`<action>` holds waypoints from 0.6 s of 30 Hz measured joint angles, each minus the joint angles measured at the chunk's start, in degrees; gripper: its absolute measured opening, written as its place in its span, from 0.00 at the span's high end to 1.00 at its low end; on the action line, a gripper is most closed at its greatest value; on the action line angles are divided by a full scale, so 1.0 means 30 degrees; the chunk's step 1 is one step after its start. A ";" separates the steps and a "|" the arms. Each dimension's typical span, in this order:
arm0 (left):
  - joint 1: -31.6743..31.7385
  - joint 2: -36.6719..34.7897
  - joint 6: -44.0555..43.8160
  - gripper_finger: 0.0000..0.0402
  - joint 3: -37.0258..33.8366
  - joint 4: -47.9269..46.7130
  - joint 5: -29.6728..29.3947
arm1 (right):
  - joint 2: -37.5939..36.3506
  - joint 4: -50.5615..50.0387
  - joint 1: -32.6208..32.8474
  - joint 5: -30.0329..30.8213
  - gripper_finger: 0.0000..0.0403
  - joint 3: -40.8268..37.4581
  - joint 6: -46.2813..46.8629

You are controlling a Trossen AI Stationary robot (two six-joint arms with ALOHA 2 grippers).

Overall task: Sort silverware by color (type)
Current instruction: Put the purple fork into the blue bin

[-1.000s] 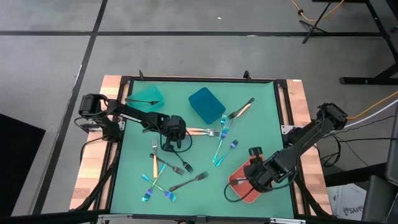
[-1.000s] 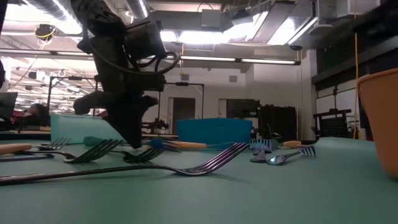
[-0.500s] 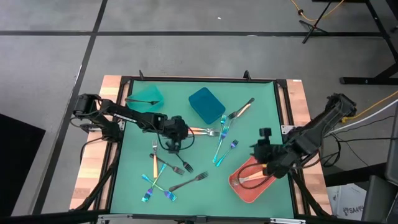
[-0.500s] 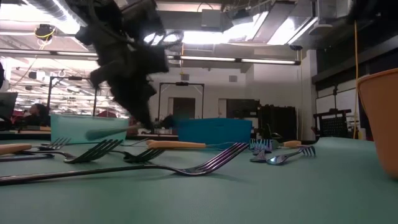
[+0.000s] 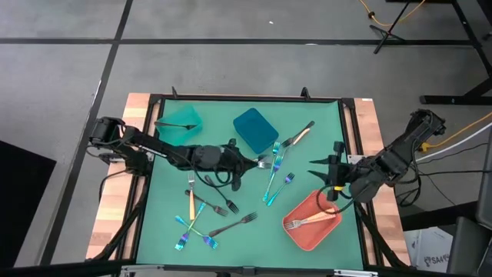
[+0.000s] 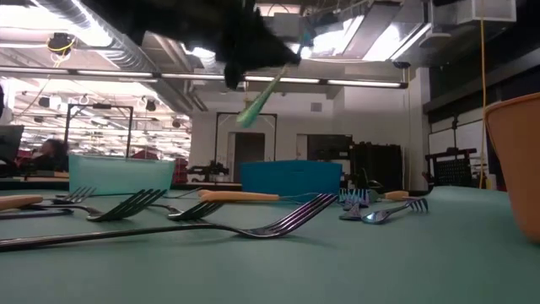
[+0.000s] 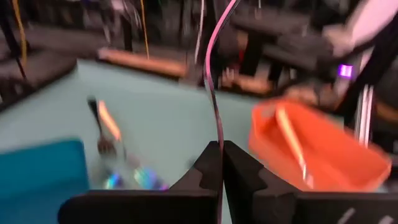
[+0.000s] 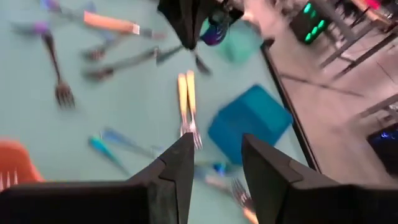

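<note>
Left claw (image 7: 219,163) pinches thin fork (image 7: 211,74); fork colour unclear, blurred.

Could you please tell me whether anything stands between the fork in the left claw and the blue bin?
Nothing visible does: the left claw holds the fork raised beside the blue bin, with only bare mat between them.

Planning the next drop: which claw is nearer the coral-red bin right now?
The right claw. It hangs just beyond the coral-red bin's far edge, open and empty. The left claw is near the table's middle beside the blue bin, shut on a thin fork.
</note>
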 joint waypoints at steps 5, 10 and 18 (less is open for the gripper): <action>-0.0656 -0.0007 0.0014 1.00 0.0007 0.2550 -0.1623 | -0.0720 0.6803 -0.1961 -0.2134 0.69 -0.1970 -0.3870; -0.1182 -0.0007 0.0014 1.00 0.0007 0.3348 -0.1675 | -0.0341 1.3412 -0.5141 -0.8533 0.69 -0.3515 -0.6509; -0.1611 -0.0007 0.0525 1.00 0.0007 0.5061 -0.2062 | 0.1564 1.6818 -0.8635 -1.4255 0.69 -0.4099 -0.6599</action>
